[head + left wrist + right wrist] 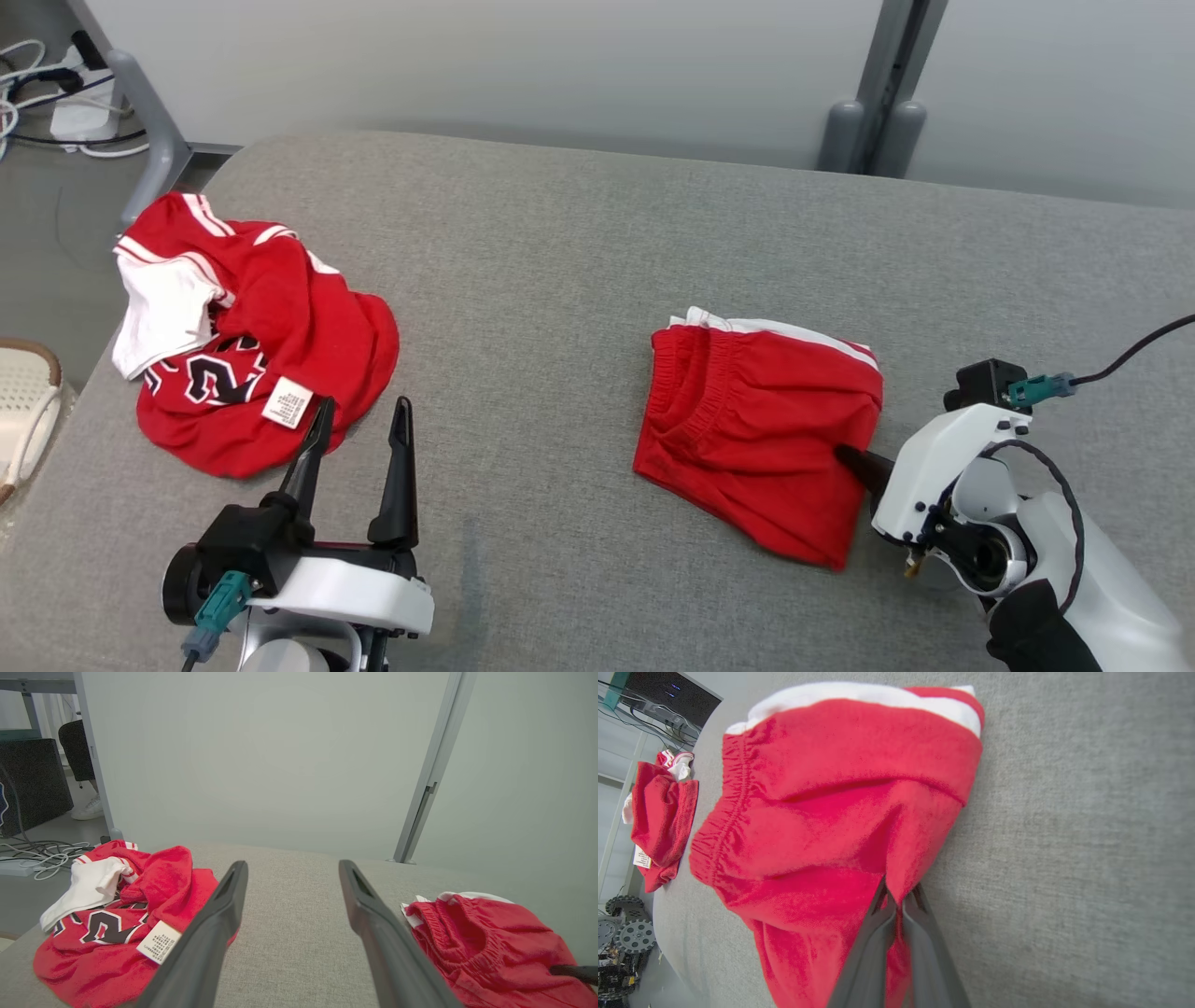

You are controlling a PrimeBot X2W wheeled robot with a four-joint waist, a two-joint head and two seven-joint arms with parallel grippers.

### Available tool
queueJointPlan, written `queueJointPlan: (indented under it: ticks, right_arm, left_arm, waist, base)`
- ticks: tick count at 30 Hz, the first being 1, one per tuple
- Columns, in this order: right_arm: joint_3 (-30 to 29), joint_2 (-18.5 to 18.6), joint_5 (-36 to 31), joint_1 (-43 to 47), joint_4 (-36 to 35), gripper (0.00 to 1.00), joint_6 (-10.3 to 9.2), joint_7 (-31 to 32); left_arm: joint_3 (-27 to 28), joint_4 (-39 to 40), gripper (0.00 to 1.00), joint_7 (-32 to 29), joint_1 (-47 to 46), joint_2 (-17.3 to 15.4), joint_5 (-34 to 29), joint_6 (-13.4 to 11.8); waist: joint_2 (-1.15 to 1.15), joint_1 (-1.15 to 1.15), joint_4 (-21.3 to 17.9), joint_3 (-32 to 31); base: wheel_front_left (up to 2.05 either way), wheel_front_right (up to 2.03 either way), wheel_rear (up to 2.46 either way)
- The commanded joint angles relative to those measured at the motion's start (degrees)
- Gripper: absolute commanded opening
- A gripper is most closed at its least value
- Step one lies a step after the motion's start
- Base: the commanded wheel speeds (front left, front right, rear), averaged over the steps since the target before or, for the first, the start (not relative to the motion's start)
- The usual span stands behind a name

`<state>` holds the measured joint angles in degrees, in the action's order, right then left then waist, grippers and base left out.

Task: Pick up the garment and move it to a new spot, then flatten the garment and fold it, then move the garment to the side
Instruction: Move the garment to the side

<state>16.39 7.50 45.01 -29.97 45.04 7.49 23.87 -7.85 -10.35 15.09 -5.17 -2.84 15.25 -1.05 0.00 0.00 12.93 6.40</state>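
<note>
Apparently the red shorts (756,420) lay already folded, so only the move aside remained: my right gripper (896,898) pinched their near-right edge, my left gripper (362,422) stood spread, empty.

Head view: high, looking down on grey fabric-covered table (560,280). Wrist views: low, close. All share folded red cloth shorts (756,429).
</note>
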Motion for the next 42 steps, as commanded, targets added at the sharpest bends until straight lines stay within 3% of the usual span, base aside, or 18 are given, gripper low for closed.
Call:
queueJointPlan:
  ticks: [1,10,19,27,34,42]
  right_arm:
    - [0.08,0.53,0.56,0.06,-0.65,0.00,0.01,-0.82]
    - [2.33,3.38,3.64,2.08,-5.11,0.00,0.01,-4.00]
    - [3.96,5.49,5.93,3.01,-6.88,0.00,0.01,-5.81]
    - [5.01,6.51,7.76,3.23,-7.26,0.00,0.01,-7.40]
    - [7.00,7.57,9.09,2.12,-8.42,0.00,0.01,-9.84]
    - [10.45,10.94,9.07,-3.26,-8.50,0.00,0.01,-12.93]
  left_arm:
    - [0.13,0.04,1.00,0.10,-0.89,-0.14,-0.53,0.15]
    - [-0.39,0.45,1.00,0.10,-1.39,-0.15,-1.54,1.80]
    - [-2.79,0.06,1.00,0.09,-2.82,-0.13,-1.49,2.36]
    - [-5.04,-0.83,1.00,0.10,-4.23,-0.18,-1.75,2.61]
    - [-5.52,-1.24,1.00,0.09,-5.42,-0.18,-1.97,2.82]
    - [-6.14,-1.32,1.00,0.09,-7.51,-0.19,-2.69,2.99]
  waist:
    - [0.00,0.00,-0.97,-0.30]
    - [0.00,0.00,-9.38,-1.20]
    - [0.00,0.00,-19.98,-1.10]
    - [0.00,0.00,-26.87,-0.34]
    - [0.00,0.00,-29.17,0.63]
    - [0.00,0.00,-27.71,4.62]
  base:
    - [0.00,0.00,0.00]
    - [0.00,0.00,0.00]
    - [0.00,0.00,0.00]
    - [0.00,0.00,0.00]
    - [0.00,0.00,0.00]
    - [0.00,0.00,0.00]
